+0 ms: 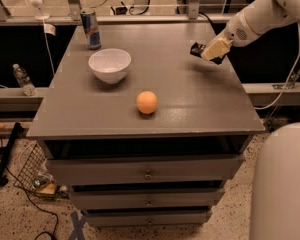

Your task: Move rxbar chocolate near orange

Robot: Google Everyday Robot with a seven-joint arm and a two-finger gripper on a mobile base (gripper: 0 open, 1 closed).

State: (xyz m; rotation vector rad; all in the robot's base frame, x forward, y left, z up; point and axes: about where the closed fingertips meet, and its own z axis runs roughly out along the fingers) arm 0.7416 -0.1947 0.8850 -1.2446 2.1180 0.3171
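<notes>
Nearest us, at lower right, we note the robot's white rounded base (pixel 285 184). In front stands the grey metal drawer cabinet (pixel 145 174), its flat top bearing everything else.

On the top, toward the front and near centre, sits the small round orange fruit (pixel 147 102), alone. Behind it and to the left we see the white ceramic bowl (pixel 110 64), upright, apart from the orange.

Over the right rear part of the top, the white arm (pixel 260 16) enters from the upper right corner and slopes down and leftward. The gripper (pixel 206 50) at its end points toward the cabinet's centre. Its pale fingers (pixel 215 46) are clenched on the dark-wrapped flat rxbar chocolate bar (pixel 195 49), which sticks out on the left. We read the bar as lifted slightly off the surface, with a shadow beneath. It is well apart from the orange.

At the far left corner stands the tall blue-silver drink can (pixel 91 29), upright.
</notes>
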